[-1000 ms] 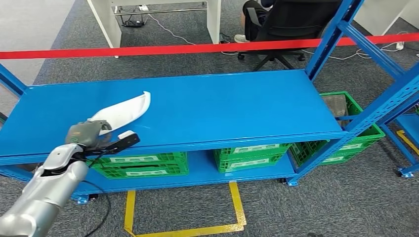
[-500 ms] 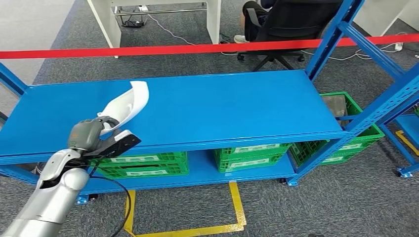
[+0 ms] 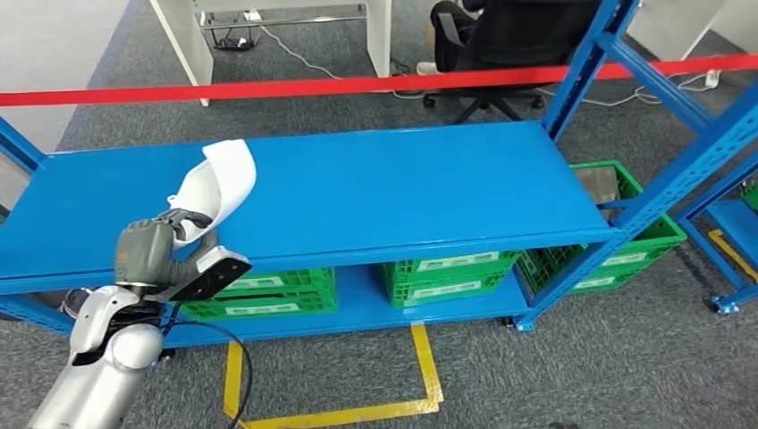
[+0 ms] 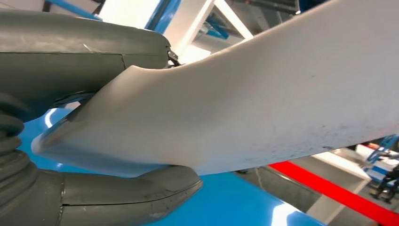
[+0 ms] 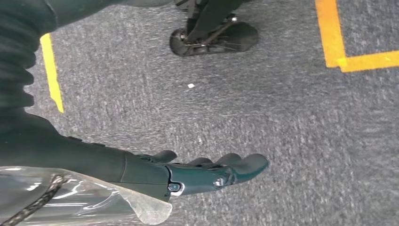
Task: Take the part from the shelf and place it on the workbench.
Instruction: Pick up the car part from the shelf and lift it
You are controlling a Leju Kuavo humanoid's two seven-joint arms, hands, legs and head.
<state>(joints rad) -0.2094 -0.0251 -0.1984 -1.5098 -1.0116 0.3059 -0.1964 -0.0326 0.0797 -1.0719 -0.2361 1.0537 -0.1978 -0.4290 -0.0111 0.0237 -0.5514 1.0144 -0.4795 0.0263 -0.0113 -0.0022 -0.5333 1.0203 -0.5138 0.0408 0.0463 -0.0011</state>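
A curved white plastic part [image 3: 213, 185] stands tilted up above the left front of the blue shelf [image 3: 375, 192], lifted off its surface. My left hand [image 3: 154, 250] grips the part's lower end. Close up in the left wrist view, the white part [image 4: 244, 108] is clamped between the thick grey thumb [image 4: 127, 195] and the fingers [image 4: 80, 52]. My right hand [image 5: 207, 174] hangs over grey carpet, fingers loosely extended and holding nothing.
Green crates [image 3: 451, 273] sit under the shelf, another green crate [image 3: 639, 232] at the right. Blue uprights [image 3: 581, 67] rise at the right. A red tape barrier [image 3: 357, 85] runs behind the shelf, an office chair [image 3: 509, 45] beyond. Yellow floor tape [image 3: 420, 375] marks the carpet.
My left hand has raised the white part off the shelf and tipped it from lying nearly flat to pointing upward. The camera view has shifted slightly.
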